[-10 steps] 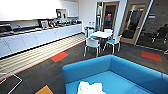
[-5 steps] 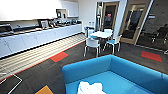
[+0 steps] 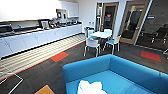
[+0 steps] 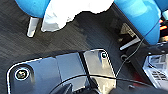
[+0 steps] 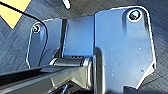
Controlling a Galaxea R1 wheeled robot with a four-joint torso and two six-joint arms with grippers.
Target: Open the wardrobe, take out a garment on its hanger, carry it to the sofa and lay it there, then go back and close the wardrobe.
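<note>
The sofa is seen at about 5 o'clock in the head view, its curved blue backrest turned toward the room. The garment is laid on the seat at 6 o'clock — a crumpled white heap touching the cushion. In the left wrist view the garment is seen draped over the front edge of the sofa, hanging toward the dark carpet beside a white sofa leg.

A small white table with white-and-teal chairs is placed at about 12 o'clock, well apart from the sofa. A long white counter runs along the wall at 10 o'clock. Orange floor patches are set into the carpet between them.

How far either end effector is open cannot be told — the fingers are not made out in the wrist views.
</note>
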